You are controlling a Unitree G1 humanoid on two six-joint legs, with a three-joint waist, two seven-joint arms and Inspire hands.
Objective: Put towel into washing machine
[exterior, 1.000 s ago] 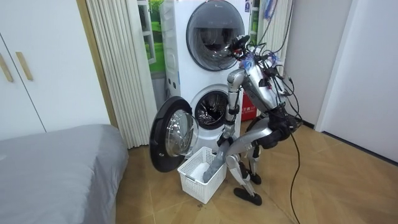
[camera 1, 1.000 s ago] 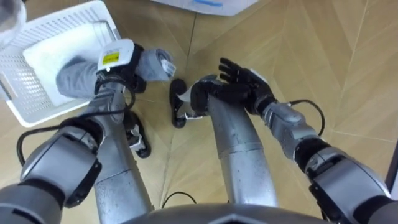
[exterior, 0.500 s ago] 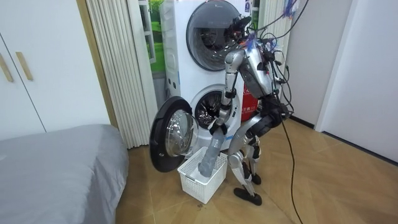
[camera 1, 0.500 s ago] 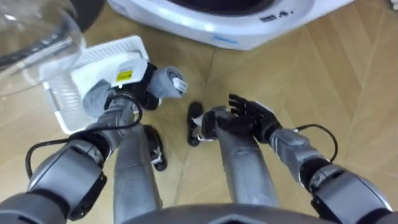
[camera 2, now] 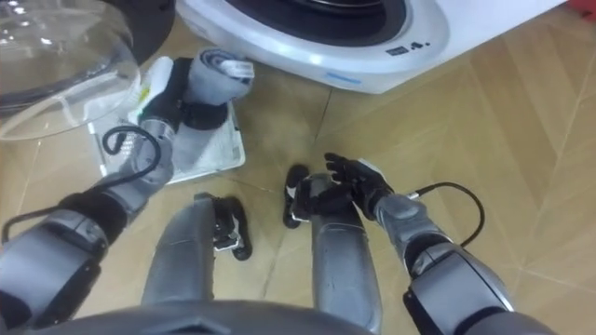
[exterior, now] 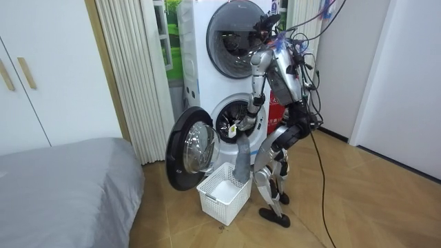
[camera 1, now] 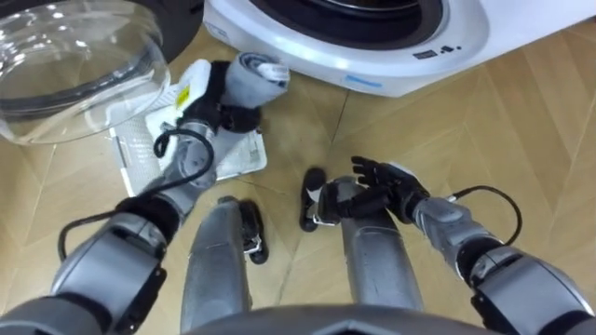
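The left hand [camera 1: 216, 100] clasps a grey towel [camera 1: 247, 82] above the white basket [exterior: 222, 200], beside the washing machine [camera 1: 400, 54] and its open drum. The towel's long hanging tail may snag the rim or glass door [camera 1: 74, 65]. The right hand [camera 1: 386, 181] hangs loose and empty.

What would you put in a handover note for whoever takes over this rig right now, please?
Left hand: shut on the grey towel, held up in front of the lower washing machine, whose door is open.
Right hand: open, idle by the right thigh.
In the room view the towel hangs down over the white basket.
Done: towel grasped and lifted.
Left: carry it into the drum, release it, withdraw the hand.
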